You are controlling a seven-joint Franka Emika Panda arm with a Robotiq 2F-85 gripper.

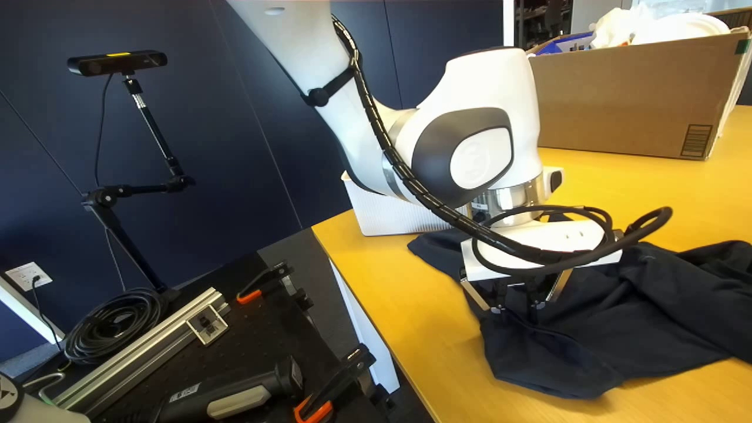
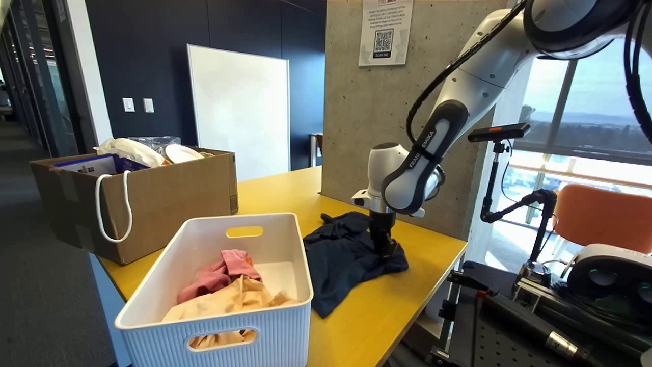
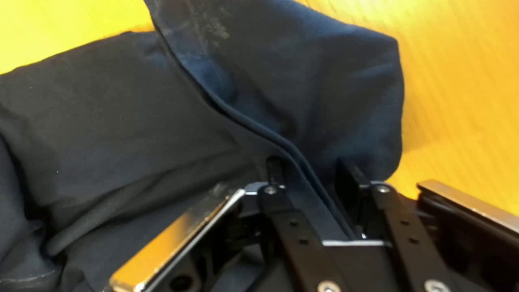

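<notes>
A dark navy cloth garment [image 1: 646,311] lies crumpled on the yellow table; it also shows in the other views [image 2: 341,260] [image 3: 121,121]. My gripper [image 1: 516,312] points down at the garment, near its end by the table edge, and also shows in an exterior view [image 2: 386,248]. In the wrist view the gripper [image 3: 312,172] is open, with its two fingers apart. A raised seam or folded edge of the garment runs between the fingers. The fingertips are at or just above the cloth; I cannot tell whether they touch it.
A white ribbed bin [image 2: 300,270] holds pink and peach cloths [image 2: 229,295]. A full cardboard box [image 1: 623,100] stands on the yellow table [image 1: 388,294]. A concrete pillar [image 2: 367,117] rises behind the garment. A black cart [image 1: 276,329] with tools and a camera stand is beside the table.
</notes>
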